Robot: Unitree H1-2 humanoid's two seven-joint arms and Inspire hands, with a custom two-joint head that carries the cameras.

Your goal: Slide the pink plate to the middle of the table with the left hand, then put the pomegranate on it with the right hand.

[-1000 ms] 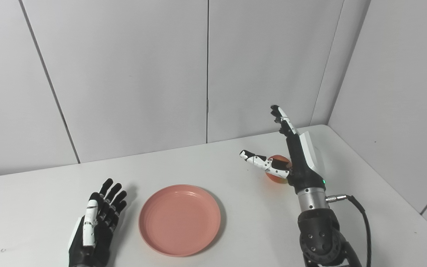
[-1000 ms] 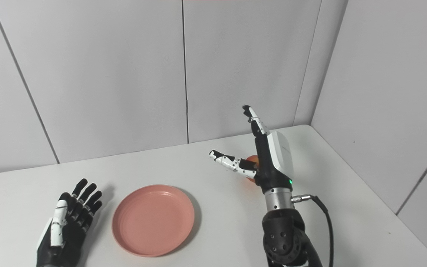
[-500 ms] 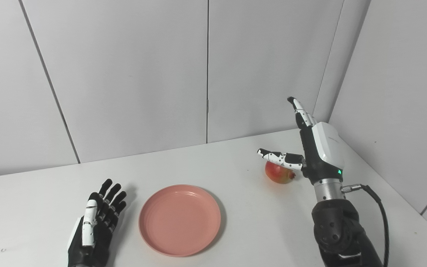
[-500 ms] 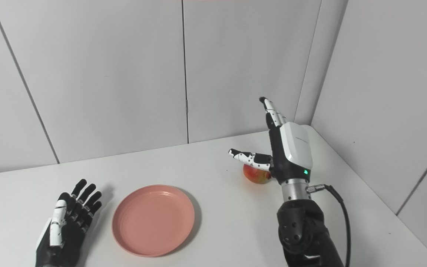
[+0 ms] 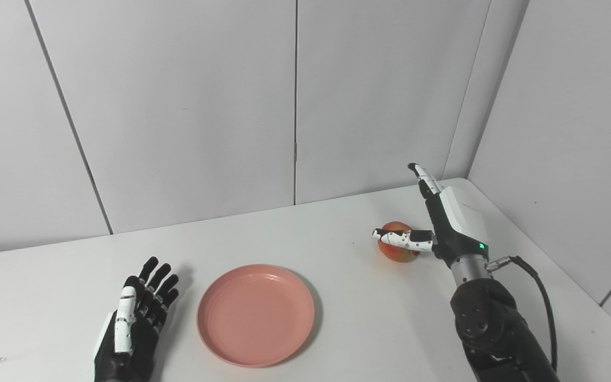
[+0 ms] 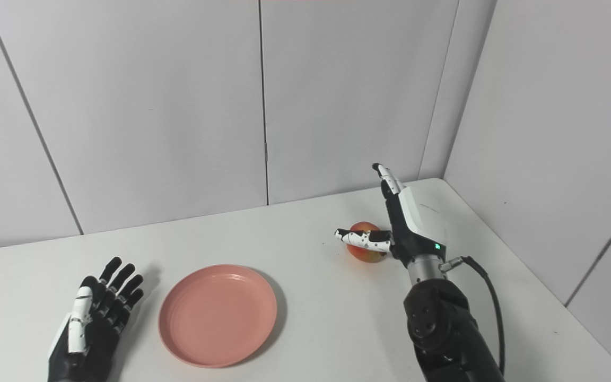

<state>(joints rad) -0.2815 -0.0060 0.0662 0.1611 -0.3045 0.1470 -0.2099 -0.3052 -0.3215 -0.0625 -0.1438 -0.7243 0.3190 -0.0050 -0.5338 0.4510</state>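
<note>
The right hand (image 5: 446, 223) stands edge-up just beside the pomegranate (image 5: 396, 249), fingers (image 5: 421, 178) spread and released, thumb across the fruit's front; whether it touches is hard to tell. The left hand (image 5: 133, 323) lies flat, released, holding nothing, beside the pink plate (image 5: 255, 315), which sits near the middle of the white tabletop (image 5: 337, 329). Plain grey wall panels (image 5: 189, 106) enclose the corner; no writing is readable.

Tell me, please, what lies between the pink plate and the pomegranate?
Only bare table separates pink plate and pomegranate; both eye views show it.
</note>
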